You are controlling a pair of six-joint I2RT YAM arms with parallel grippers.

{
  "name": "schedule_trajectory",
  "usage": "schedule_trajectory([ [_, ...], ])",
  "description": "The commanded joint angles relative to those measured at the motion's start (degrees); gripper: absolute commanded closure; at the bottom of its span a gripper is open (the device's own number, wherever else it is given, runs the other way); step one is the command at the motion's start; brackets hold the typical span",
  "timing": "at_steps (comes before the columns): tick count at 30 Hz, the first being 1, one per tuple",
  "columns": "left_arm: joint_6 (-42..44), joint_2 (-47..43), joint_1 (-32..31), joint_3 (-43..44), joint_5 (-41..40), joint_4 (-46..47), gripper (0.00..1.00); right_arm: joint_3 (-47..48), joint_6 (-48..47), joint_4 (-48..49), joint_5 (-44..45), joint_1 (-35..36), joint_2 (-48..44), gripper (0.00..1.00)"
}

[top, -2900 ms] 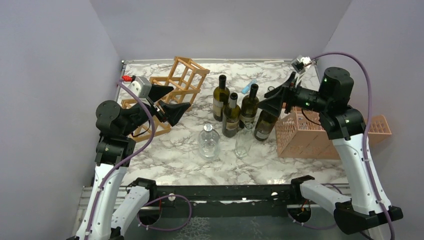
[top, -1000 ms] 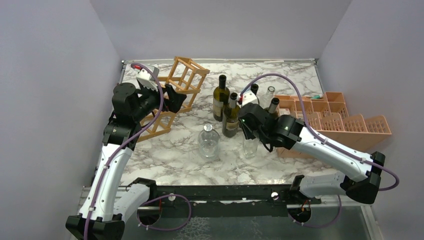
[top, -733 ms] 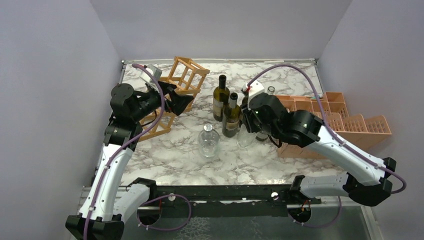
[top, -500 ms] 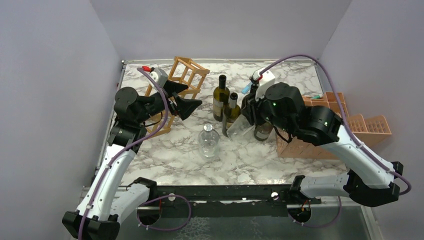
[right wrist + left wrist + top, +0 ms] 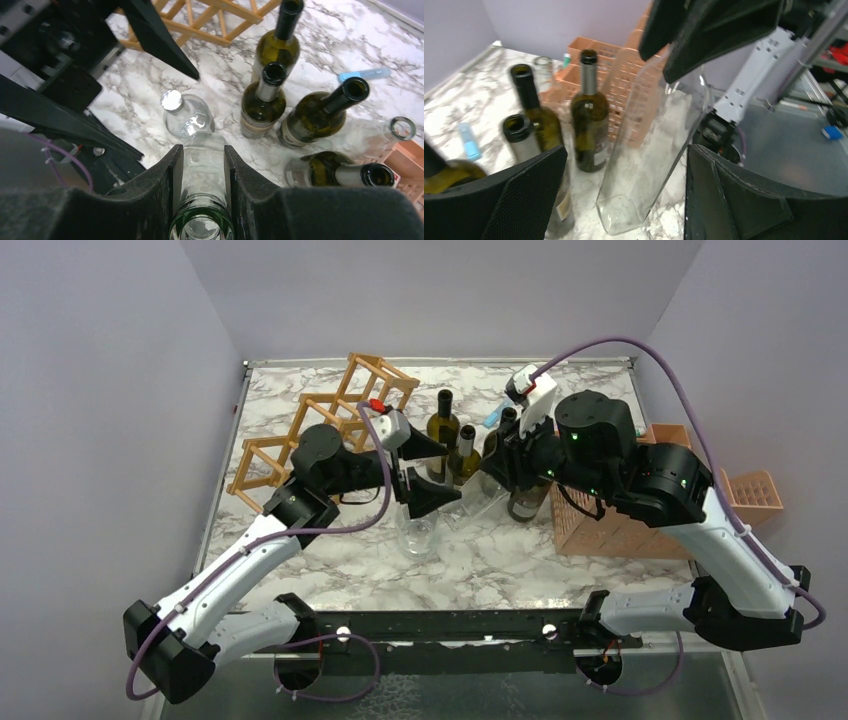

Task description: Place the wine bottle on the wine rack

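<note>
Right wrist: clear, flat-sided glass wine bottle (image 5: 202, 161) between black jaws.

In the top view, the left gripper (image 5: 453, 474) covers the upper part of the round flask (image 5: 418, 537), and the right arm hides the upper middle of the pink crate (image 5: 600, 530).

In the left wrist view, the right gripper (image 5: 658, 60) conceals the neck of the wine bottle (image 5: 659, 150). A dark bottle (image 5: 446, 175) at lower left is blurred and cropped.

In the right wrist view, the top edge cuts the wine rack (image 5: 220, 20).

Left jaws wide, right seemingly clamped
</note>
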Motion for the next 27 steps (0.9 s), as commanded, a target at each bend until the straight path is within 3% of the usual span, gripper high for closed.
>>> schedule_trajectory([
  [1, 6.27, 2.07, -3.47, -1.02, 7.95, 2.69, 0.01, 4.37, -3.06, -0.67, -8.74, 0.19, 0.44, 0.99],
  [9, 5.13, 3.1, -4.69, -2.65, 11.92, 4.22, 0.01, 7.6, -6.19, -1.52, -19.57, 0.19, 1.92, 0.99],
  [17, 2.65, 3.91, -5.39, -3.23, 20.51, 7.88, 0.01, 8.73, -6.98, 4.55, -27.94, 0.21, 3.0, 0.99],
  [27, 7.0, -0.43, -5.41, -5.17, 20.23, 5.22, 0.01, 7.57, -7.32, 11.33, -33.92, 0.16, 3.52, 0.99],
])
